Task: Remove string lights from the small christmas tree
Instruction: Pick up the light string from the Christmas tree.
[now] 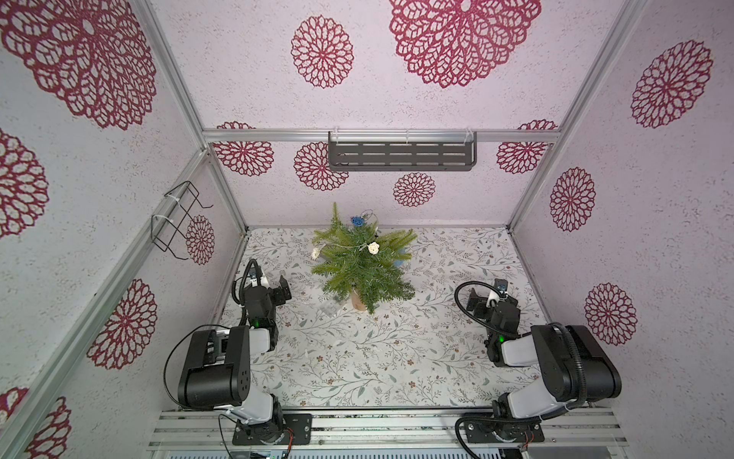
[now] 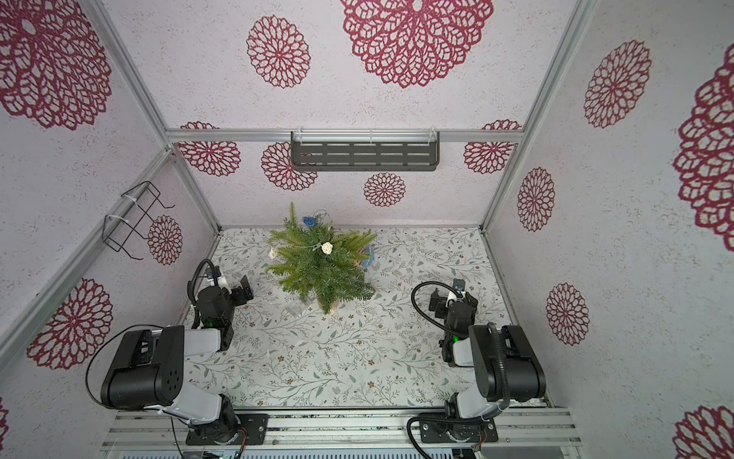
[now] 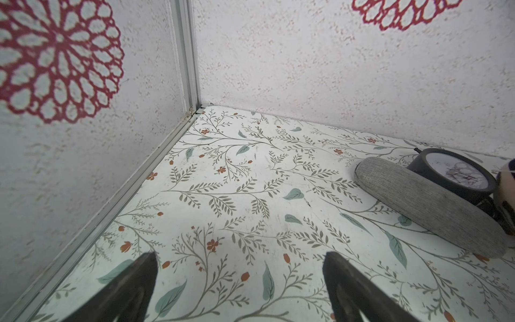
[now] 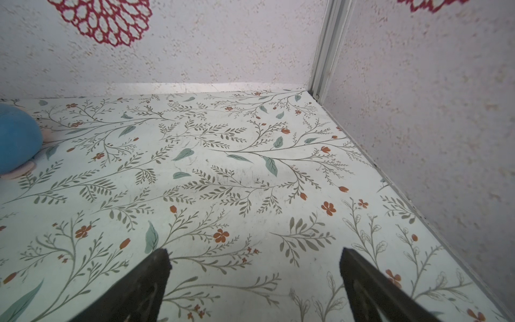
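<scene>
I see the small christmas tree (image 1: 363, 266), an artificial green pine with drooping needle branches, standing on its short tan trunk. It is in the middle of both top views, toward the back edge of the table (image 1: 397, 357), whose white covering is printed with grey-green leaves and small orange flowers.

The string lights (image 1: 373, 248), a thin clear wire carrying small woven balls, are on the tree. One cream-white ball sits on the upper branches right of centre. A second cream ball (image 1: 316, 253) hangs at the left fringe of the branches, and a blue ball (image 1: 357, 220) sits near the tip. The wire's small clear rectangular box (image 1: 331, 308) lies on the table just left of the trunk, at the edge of the lowest branches.

My left end effector (image 3: 241, 256) has its two dark fingers spread wide, with nothing between them and bare table beneath. In both top views it sits left of the tree, near the left wall, well apart from the branches. Its wrist camera also catches a grey fabric oblong case (image 3: 429, 212) lying on the table. A dark round clock with a white face (image 3: 457, 178) is close beside the case.

My right end effector (image 4: 255, 252) is likewise spread wide and holds nothing. In both top views it sits right of the tree, well apart from it. Its wrist camera shows a rounded blue object (image 4: 16, 139); I cannot tell what it is.

A dark slotted metal shelf (image 1: 401, 155) hangs on the back wall, upper middle of the frame. A black wire rack (image 1: 178, 216) hangs on the left wall.
</scene>
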`<action>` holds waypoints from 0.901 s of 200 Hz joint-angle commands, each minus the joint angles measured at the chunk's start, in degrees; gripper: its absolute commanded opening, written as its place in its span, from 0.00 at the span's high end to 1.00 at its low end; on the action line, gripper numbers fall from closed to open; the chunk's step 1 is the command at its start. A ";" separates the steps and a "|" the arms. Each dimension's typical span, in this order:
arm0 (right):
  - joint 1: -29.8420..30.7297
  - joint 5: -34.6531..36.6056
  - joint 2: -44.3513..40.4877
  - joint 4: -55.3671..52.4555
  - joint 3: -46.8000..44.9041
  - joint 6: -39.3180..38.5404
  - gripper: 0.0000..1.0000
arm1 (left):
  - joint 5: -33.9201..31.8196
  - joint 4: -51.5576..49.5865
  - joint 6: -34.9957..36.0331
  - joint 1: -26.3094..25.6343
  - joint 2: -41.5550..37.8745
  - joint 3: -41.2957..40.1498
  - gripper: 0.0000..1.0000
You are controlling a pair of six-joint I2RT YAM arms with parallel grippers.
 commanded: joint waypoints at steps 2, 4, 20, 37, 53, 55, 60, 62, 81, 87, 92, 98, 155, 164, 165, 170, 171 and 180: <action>-0.20 -0.41 -0.49 1.44 1.17 -0.39 0.01 | 1.01 0.48 0.28 0.49 -0.07 0.14 0.03; -0.20 -0.40 -0.49 1.40 1.07 -0.46 0.01 | 1.10 0.53 0.24 0.57 -0.13 0.15 0.03; 0.22 0.65 -0.66 2.51 0.45 -0.70 0.01 | 0.97 1.19 0.14 0.34 -0.22 -0.21 0.03; 1.22 2.03 -1.86 5.13 -1.40 -1.32 0.01 | -5.14 2.23 2.06 -2.68 -2.04 -1.35 0.03; 1.85 3.12 -5.80 3.56 -2.57 -1.68 0.01 | -12.08 -3.39 4.56 -7.07 -6.85 -0.61 0.03; 1.89 3.12 -6.43 2.88 -2.46 -1.71 0.01 | -12.96 -5.43 4.37 -7.54 -7.61 -0.21 0.03; 1.97 3.18 -7.90 0.77 -2.09 -1.67 0.01 | -14.65 -10.88 3.16 -8.19 -9.47 1.41 0.03; 1.99 3.38 -8.54 -0.39 -1.81 -1.59 0.01 | -15.12 -13.41 2.39 -8.30 -10.06 2.07 0.03; 2.23 5.21 -13.57 -11.42 1.13 1.02 0.01 | -17.62 -28.31 -5.24 -9.07 -15.06 6.49 0.03; 2.29 5.84 -15.01 -14.79 2.05 2.41 0.01 | -20.32 -29.44 -4.30 -10.28 -16.25 6.51 0.03; 2.34 6.48 -16.16 -17.46 2.87 3.98 0.01 | -21.75 -30.73 -4.03 -10.92 -17.46 6.64 0.03; 2.34 7.32 -17.78 -20.77 3.83 6.22 0.02 | -21.29 -35.24 -5.23 -10.83 -19.19 7.59 0.03; 2.30 -7.81 -24.93 -47.47 16.03 12.57 0.05 | 4.24 -48.56 -18.76 -9.66 -32.56 10.80 0.02; 2.35 -11.41 -24.45 -52.10 18.96 12.61 0.07 | 3.96 -50.84 -18.95 -12.06 -33.54 12.04 0.02; 2.35 -11.70 -24.38 -52.56 19.27 12.66 0.07 | 3.87 -51.06 -18.89 -12.28 -33.63 12.18 0.02; 2.34 -13.43 -24.19 -54.91 21.08 13.05 0.09 | 3.43 -52.45 -18.66 -13.36 -34.33 12.90 0.02; 2.30 -13.63 -24.16 -54.91 21.43 13.14 0.10 | 3.38 -52.70 -18.66 -13.54 -34.47 13.00 0.03; 2.34 -16.12 -23.79 -58.91 24.43 13.88 0.12 | 3.74 -54.17 -18.46 -14.64 -35.47 14.26 0.03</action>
